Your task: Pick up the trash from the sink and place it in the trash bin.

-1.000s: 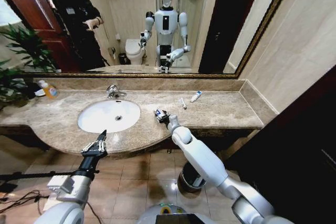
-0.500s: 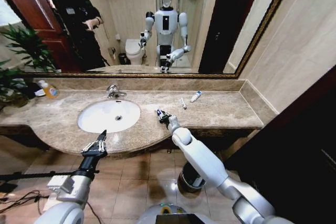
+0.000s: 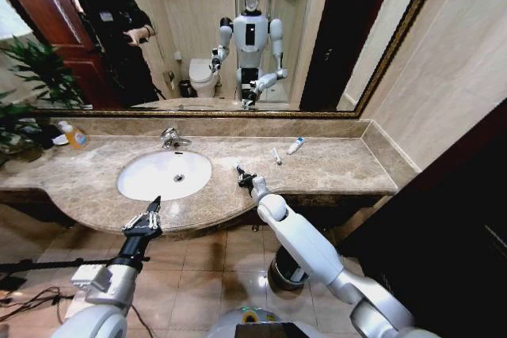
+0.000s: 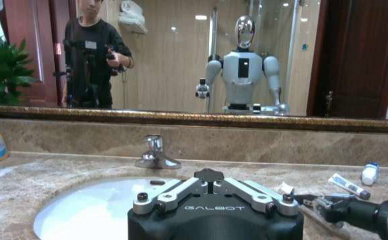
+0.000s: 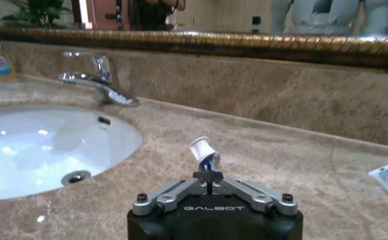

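Partly hidden: tube (image 5: 201, 148) in right pincer (image 5: 209, 172).

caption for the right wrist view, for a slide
Right gripper shut on a small white-and-blue tube above the marble counter, beside the white sink and chrome tap.

Surface: mottled beige-brown marble countertop (image 3: 333, 165) running below a wall mirror.
Set into it: white oval sink (image 3: 164, 174) with chrome tap (image 3: 172, 138) behind.
Far left: soap bottle (image 3: 73, 135).
Right of the sink: two small white tubes (image 3: 285, 150), near each other.
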